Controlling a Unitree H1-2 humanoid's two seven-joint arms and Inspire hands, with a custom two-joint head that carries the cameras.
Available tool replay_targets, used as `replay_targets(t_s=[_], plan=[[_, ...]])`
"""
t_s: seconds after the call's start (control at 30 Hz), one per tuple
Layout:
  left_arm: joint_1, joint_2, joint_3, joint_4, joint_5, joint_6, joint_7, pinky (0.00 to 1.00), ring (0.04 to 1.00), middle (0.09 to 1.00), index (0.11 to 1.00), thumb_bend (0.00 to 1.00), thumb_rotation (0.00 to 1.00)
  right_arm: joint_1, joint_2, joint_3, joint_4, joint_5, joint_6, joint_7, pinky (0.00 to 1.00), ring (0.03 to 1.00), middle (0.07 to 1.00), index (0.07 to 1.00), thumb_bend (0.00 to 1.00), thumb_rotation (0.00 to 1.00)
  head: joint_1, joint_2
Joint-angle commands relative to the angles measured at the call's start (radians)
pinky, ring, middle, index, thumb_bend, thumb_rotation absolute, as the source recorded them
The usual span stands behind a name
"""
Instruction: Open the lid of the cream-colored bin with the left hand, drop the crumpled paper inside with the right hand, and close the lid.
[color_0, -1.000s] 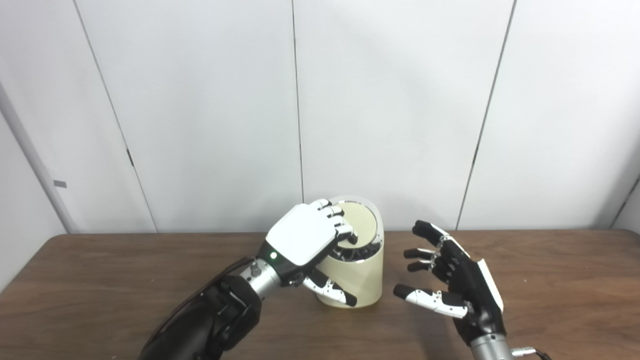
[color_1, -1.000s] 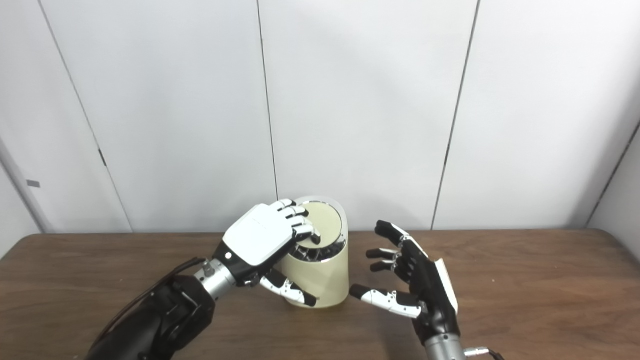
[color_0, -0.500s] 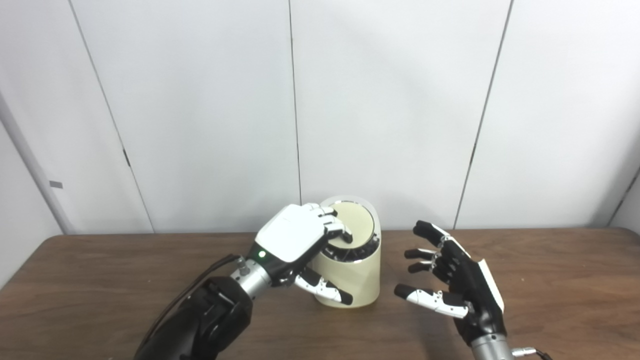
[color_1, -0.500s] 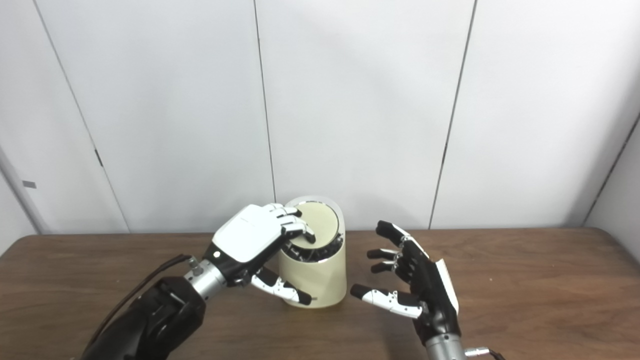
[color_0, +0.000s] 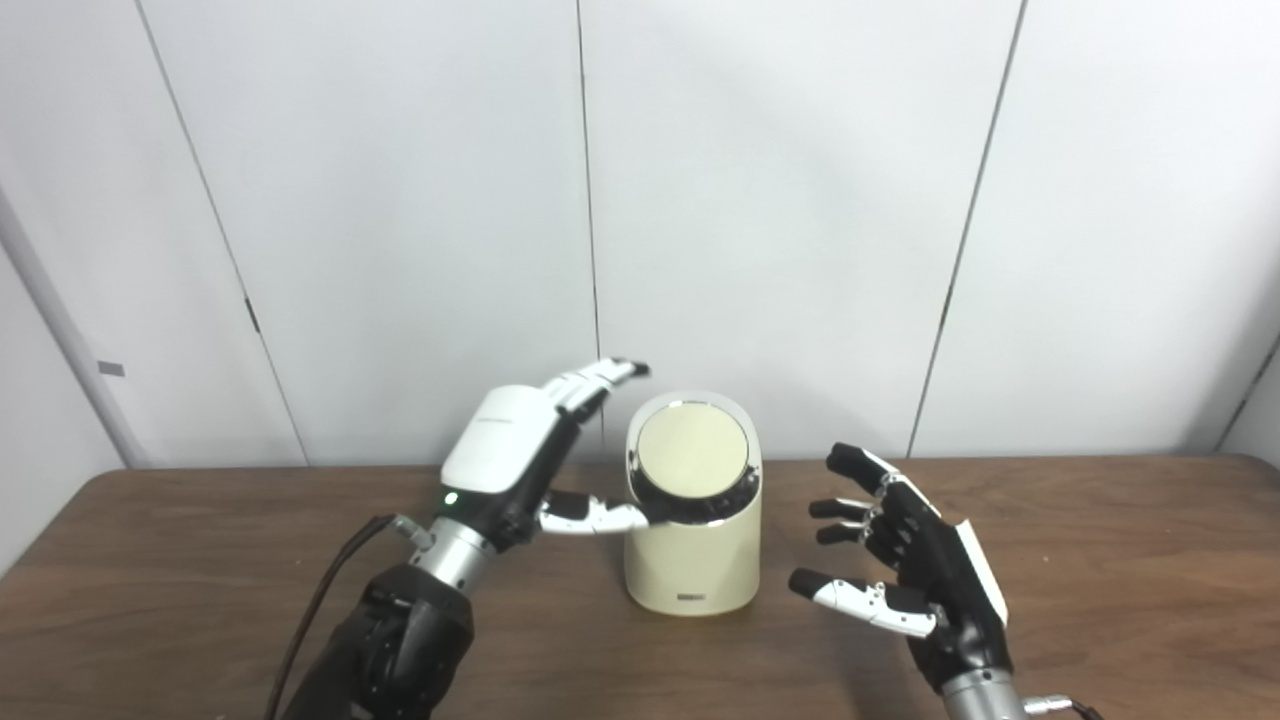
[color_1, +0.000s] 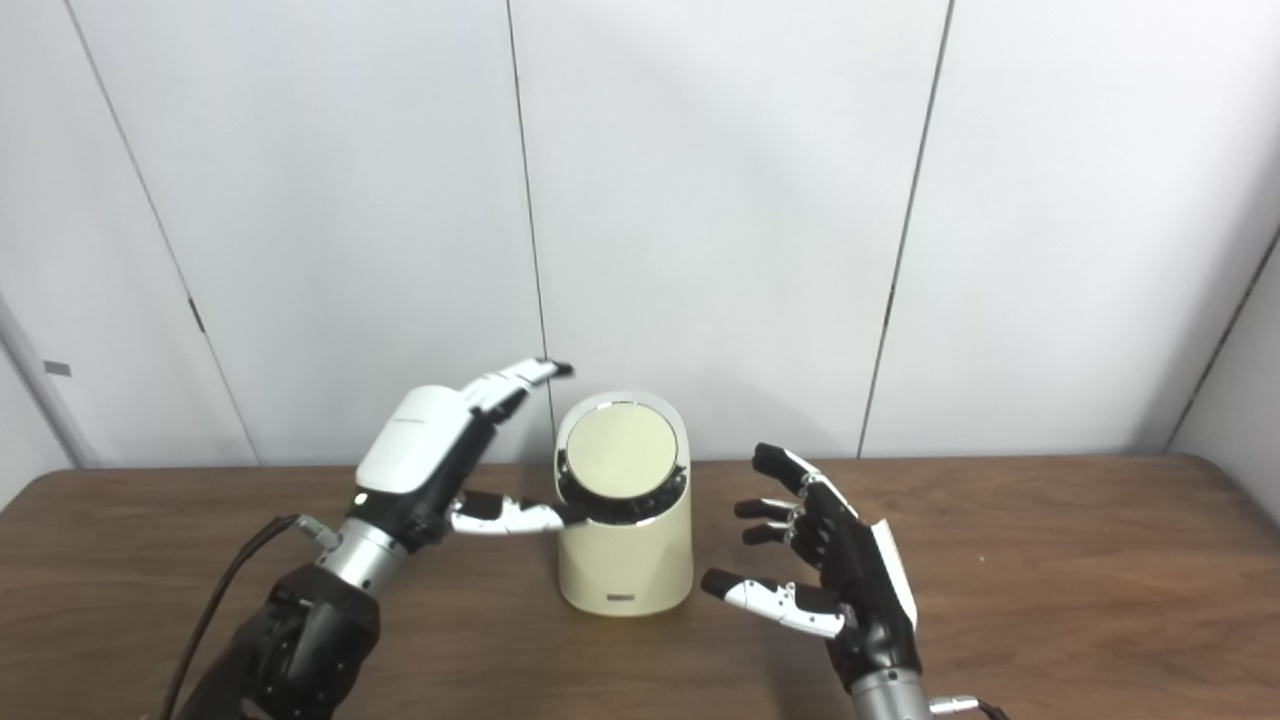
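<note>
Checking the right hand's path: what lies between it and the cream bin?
Nothing: only bare table separates the right hand from the bin, clearest in the left eye view.

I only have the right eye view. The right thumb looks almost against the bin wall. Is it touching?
Observer: No. In the left eye view a strip of bare table shows between the right hand and the cream-colored bin.
Operator: And the left thumb at the rim?
Observer: Here too the left hand has its thumb tip at the chrome ring around the closed lid. I cannot tell whether they touch. Its fingers are spread above, off the lid.
Operator: Any paper hidden from me?
Observer: None in the left eye view either. Both hands are empty.
</note>
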Motion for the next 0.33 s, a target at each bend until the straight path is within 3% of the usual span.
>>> replay_targets(t_s=[0.0,0.17,0.3], plan=[[-0.021,-0.011,0.039,-0.029,-0.101,0.011,-0.005,0.76,0.913,0.95,0.964,0.79,0.48,-0.025,-0.001,-0.004,-0.022,0.01,-0.028,0.003,0.58,0.666,0.818,0.79,0.76,0.13,0.001,0.001],[0.027,-0.055,0.116,-0.058,-0.366,0.054,-0.072,0.81,0.942,0.976,0.967,0.82,0.39,-0.027,-0.005,-0.008,-0.013,0.017,-0.034,0.005,0.59,0.673,0.812,0.785,0.76,0.12,0.002,0.0],[0.087,-0.077,0.163,-0.087,-0.509,0.083,-0.096,0.71,0.858,0.903,0.932,0.82,0.4,-0.029,-0.012,-0.011,-0.005,0.015,-0.043,0.006,0.58,0.673,0.818,0.784,0.76,0.13,0.006,-0.004]])
